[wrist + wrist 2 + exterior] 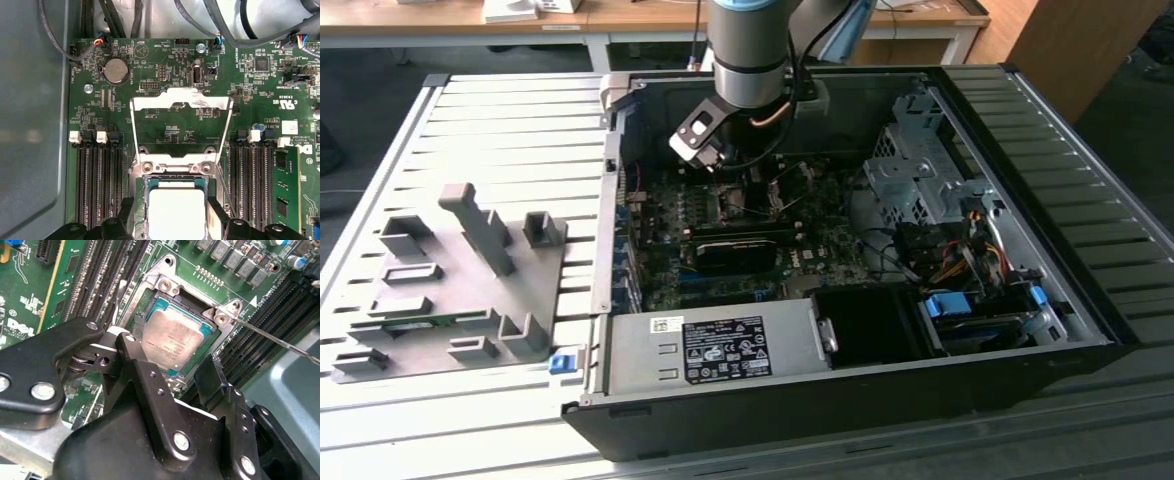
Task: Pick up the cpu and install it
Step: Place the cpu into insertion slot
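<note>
Gripper (170, 360) is hanging open, jaws either side of the cpu (177, 332); cpu is lying flat in the mobo socket (165, 286); it's looking light, stiff, prob breakable; best holding its side edges.

The cpu (177, 212) lies flat in the socket (175, 168) of the green motherboard (165, 130), silvery top up, with the metal load frame (181, 104) swung open beyond it. The gripper (172, 221) stands over the chip, its black fingers (126, 220) spread to either side. Black memory slots (100, 175) flank the socket, and one holds a green memory stick (285, 195).
</note>
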